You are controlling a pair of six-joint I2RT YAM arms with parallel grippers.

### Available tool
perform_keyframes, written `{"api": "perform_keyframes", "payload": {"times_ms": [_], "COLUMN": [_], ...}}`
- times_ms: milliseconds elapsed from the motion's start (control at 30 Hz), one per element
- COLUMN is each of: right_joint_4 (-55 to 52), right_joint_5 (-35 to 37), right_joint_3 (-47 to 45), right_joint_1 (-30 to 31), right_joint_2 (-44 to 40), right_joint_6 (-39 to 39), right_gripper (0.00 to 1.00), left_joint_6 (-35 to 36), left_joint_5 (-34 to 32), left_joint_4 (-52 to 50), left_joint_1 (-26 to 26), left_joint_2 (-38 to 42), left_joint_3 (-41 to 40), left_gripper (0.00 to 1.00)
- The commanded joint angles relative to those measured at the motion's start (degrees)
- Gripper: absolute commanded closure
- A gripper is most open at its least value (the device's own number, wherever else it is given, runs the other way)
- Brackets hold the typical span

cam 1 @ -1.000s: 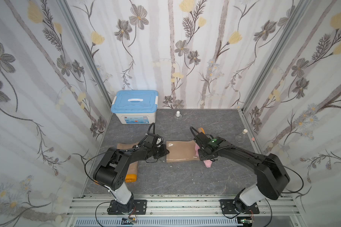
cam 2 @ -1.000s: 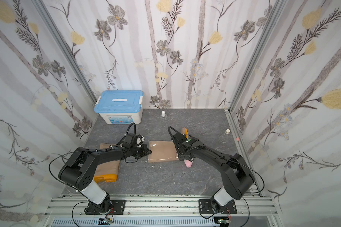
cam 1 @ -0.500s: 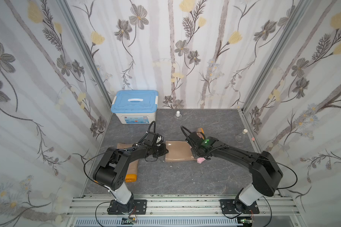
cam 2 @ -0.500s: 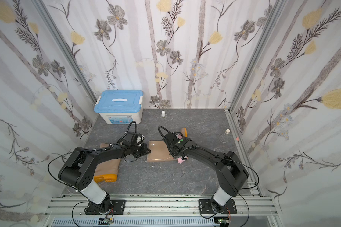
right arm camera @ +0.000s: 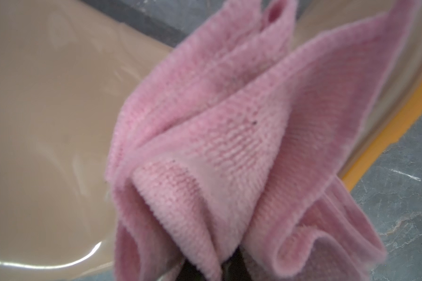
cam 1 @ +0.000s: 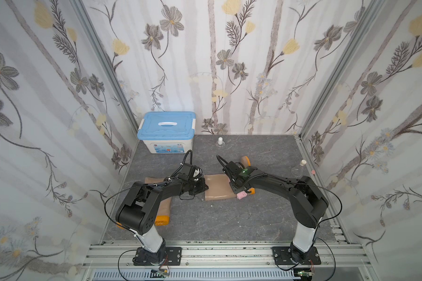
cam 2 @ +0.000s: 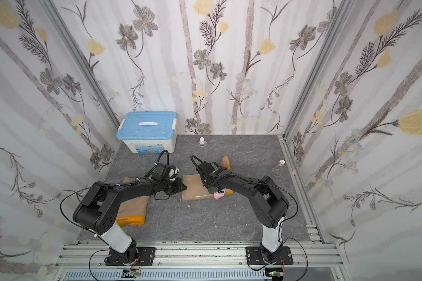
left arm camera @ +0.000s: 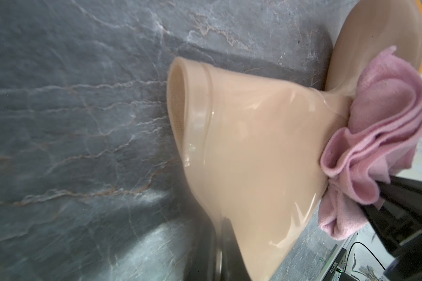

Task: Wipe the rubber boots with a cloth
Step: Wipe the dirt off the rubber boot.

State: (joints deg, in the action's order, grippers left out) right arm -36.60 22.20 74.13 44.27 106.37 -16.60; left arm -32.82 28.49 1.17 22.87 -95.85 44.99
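One tan rubber boot (cam 1: 217, 188) lies on its side mid-table in both top views, its shaft mouth facing my left arm and its orange sole (cam 1: 246, 160) toward the right. My left gripper (cam 1: 203, 188) is shut on the rim of that shaft, seen close up in the left wrist view (left arm camera: 219, 255). My right gripper (cam 1: 238, 191) is shut on the bunched pink cloth (cam 1: 241, 195), which presses on the boot near its ankle (left arm camera: 375, 136). In the right wrist view the cloth (right arm camera: 229, 146) hides the jaws. The other boot (cam 1: 161, 209) lies under my left arm.
A white box with a blue lid (cam 1: 166, 132) stands at the back left. A small white-capped bottle (cam 1: 220, 141) is near the back wall and a glass flask (cam 1: 299, 169) by the right wall. Flowered walls enclose three sides.
My right gripper has dragged the cloth leftward along the boot, from the heel end toward the shaft. The left gripper keeps its hold and has not moved.
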Motion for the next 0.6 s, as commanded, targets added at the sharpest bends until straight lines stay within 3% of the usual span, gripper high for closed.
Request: {"api": "perform_keyframes", "payload": {"times_ms": [0,333,567], "right_joint_4": [1.60,0.05,-3.97], "right_joint_5": [3.15,2.92,1.75], "right_joint_3": [2.87,17.11,31.93], "right_joint_1": [-1.57,-5.41,-7.52], "right_joint_2": [1.56,11.15,21.68], "right_joint_6": [2.11,6.37,7.28], "right_gripper": [1.00,1.00,1.00], "left_joint_6": [1.28,2.07,2.10], "left_joint_5": [0.25,-0.27,0.16], "left_joint_4": [-0.75,-1.59,-1.49], "left_joint_1": [-0.03,-0.05,-0.02], "left_joint_2": [0.01,-0.50,-1.80], "left_joint_3": [0.00,0.27,0.17], "left_gripper": [1.00,1.00,1.00]}}
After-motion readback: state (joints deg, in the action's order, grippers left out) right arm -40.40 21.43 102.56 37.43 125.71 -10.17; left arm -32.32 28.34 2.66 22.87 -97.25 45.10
